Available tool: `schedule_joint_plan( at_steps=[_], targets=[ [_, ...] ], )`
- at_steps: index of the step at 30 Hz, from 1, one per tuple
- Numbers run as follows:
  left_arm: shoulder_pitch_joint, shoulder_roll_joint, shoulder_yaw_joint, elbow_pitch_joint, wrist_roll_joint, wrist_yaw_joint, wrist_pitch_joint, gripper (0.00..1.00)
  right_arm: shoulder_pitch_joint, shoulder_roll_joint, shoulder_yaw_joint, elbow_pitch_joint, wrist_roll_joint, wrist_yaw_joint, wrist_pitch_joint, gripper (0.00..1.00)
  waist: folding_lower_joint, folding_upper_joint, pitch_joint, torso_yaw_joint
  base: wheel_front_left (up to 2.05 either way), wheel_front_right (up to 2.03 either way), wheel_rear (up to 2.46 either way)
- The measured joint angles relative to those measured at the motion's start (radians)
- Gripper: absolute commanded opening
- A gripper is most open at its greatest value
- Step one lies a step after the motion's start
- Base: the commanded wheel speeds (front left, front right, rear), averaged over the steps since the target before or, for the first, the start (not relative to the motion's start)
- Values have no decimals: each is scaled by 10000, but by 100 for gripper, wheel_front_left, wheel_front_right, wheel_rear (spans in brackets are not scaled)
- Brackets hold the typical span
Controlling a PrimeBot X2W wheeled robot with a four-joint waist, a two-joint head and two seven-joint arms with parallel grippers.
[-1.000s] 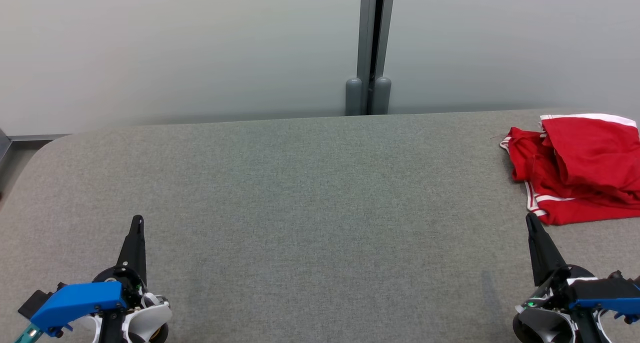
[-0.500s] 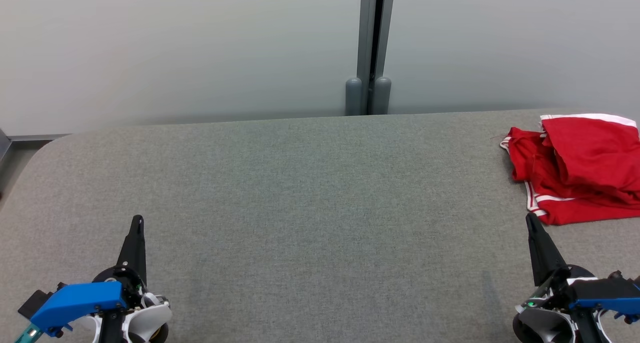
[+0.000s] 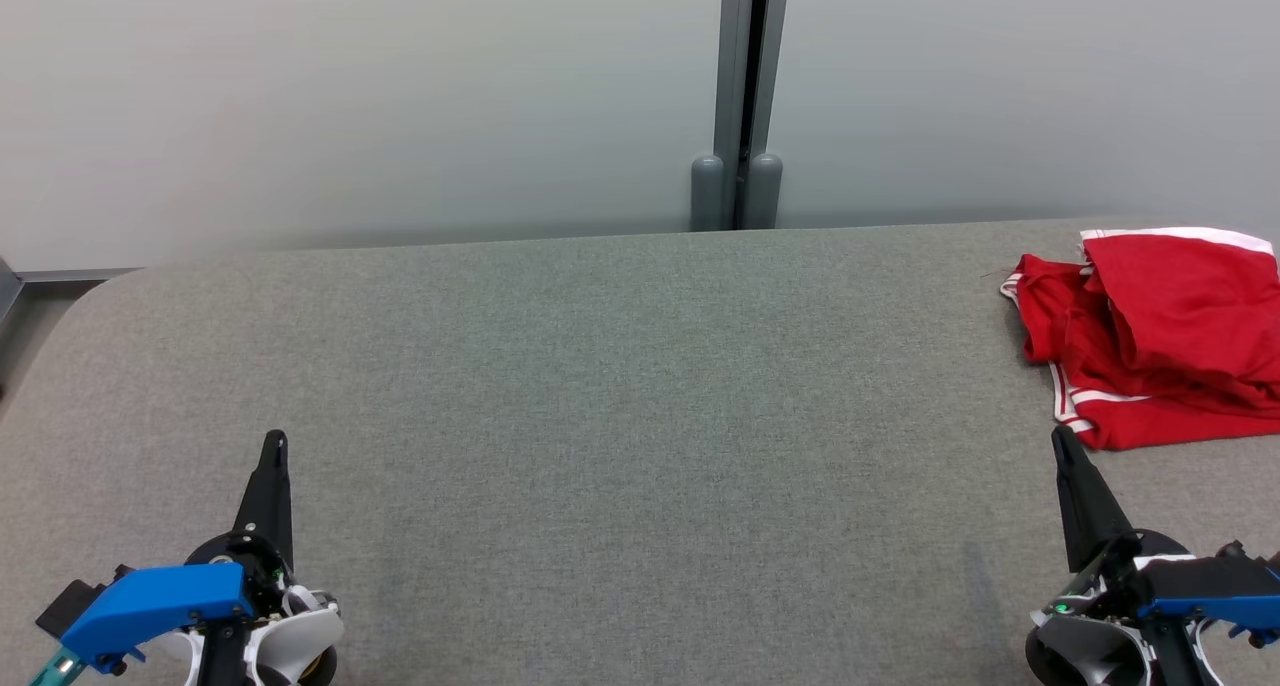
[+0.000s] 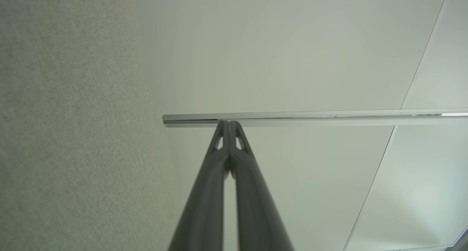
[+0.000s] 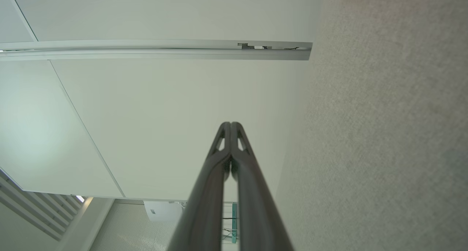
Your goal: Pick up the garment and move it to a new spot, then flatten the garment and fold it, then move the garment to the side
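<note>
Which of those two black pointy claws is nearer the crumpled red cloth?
The right gripper, just short of the red white-trimmed garment; the left gripper sits far across.

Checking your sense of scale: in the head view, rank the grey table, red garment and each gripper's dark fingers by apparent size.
Largest: grey table.
Then red garment, cut by the right edge.
Last: fingers of left gripper and right gripper, alike, unranked.

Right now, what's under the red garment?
The red garment lies crumpled on the grey fabric tabletop, far right. Anything beneath its folds is covered; its right part is cut off by the frame.
</note>
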Motion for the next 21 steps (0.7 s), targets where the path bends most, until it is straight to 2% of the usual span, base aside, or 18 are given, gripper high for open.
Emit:
schedule_joint_plan(
  at_steps=[21],
  targets=[
    [0, 0, 0, 0, 0, -27, 0, 0, -1, 0, 0, 0, 0, 0, 0, 0, 0, 0, 0, 0, 0, 0, 0]
  ],
)
